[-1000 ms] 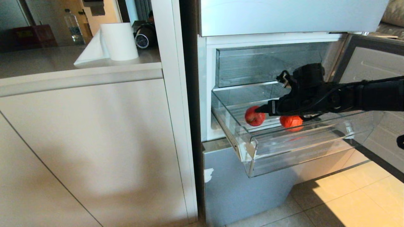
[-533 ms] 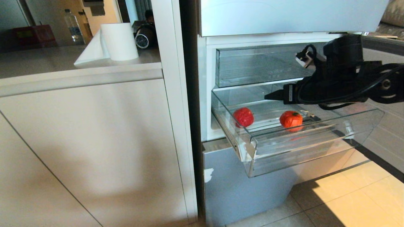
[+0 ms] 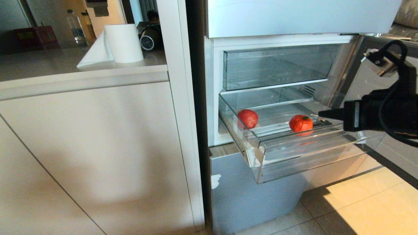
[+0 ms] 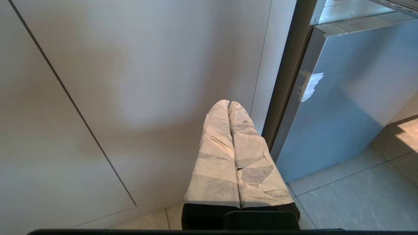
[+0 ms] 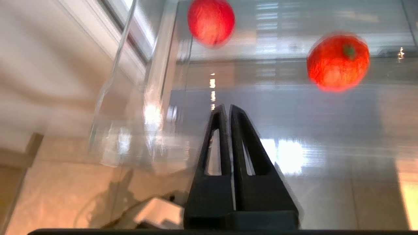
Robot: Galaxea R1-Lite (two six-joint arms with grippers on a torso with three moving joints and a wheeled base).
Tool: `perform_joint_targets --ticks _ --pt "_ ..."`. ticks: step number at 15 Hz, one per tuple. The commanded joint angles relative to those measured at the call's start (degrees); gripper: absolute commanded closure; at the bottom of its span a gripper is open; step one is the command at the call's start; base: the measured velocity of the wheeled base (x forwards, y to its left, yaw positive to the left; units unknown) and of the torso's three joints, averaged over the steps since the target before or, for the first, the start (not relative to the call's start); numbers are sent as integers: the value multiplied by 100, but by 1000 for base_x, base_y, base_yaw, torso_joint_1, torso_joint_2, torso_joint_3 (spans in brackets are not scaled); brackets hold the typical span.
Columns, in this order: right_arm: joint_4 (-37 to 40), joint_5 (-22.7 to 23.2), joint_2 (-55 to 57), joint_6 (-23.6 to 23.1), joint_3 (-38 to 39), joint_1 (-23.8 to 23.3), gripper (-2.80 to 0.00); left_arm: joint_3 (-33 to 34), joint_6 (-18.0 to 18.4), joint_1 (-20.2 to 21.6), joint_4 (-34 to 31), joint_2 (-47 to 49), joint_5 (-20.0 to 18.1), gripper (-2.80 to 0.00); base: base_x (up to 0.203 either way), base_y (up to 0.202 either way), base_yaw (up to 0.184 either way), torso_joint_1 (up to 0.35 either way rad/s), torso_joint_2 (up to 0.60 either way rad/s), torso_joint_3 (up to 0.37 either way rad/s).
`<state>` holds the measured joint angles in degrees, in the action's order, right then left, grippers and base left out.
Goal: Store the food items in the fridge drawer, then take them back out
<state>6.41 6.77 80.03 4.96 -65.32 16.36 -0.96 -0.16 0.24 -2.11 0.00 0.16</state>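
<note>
Storing step complete: both food items point(image 3: 247, 118) point(image 3: 300, 123) rest inside the fridge drawer point(image 3: 294, 163); right hand point(image 3: 321, 113), pressed together and empty, hovers beside its right end. Next: shutting it.

The right arm point(image 3: 385, 114) is matte black, with a black cable looping over it to a small silver plug point(image 3: 378, 62) and a pale label band near the front. Its right gripper point(image 5: 227, 109) has slim black fingers point(image 5: 243, 140) with long slots. The left gripper point(image 4: 228, 104) has fingers point(image 4: 215, 156) wrapped in white tape over black bases.
</note>
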Motion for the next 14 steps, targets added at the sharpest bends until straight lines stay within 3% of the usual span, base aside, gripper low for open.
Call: perform_joint_targets --ticks 1,4,6,10,14 --pt "0 -13 -1165 2 834 3 0 0 -2 2 0 0 2 0 0 0 0 0 0 0" --pt "109 -54 -1848 3 1759 -1 0 0 -2 2 0 0 2 0 0 0 0 0 0 0" --pt "584 -173 -1745 41 1901 -1 0 0 -2 2 0 0 2 0 0 0 0 0 0 0" --pt "641 -246 -472 85 1647 -8 0 0 -2 2 0 0 2 0 0 0 0 0 0 0" --pt "498 -284 1088 88 864 -7 0 0 -2 2 0 0 2 0 0 0 0 0 0 0"
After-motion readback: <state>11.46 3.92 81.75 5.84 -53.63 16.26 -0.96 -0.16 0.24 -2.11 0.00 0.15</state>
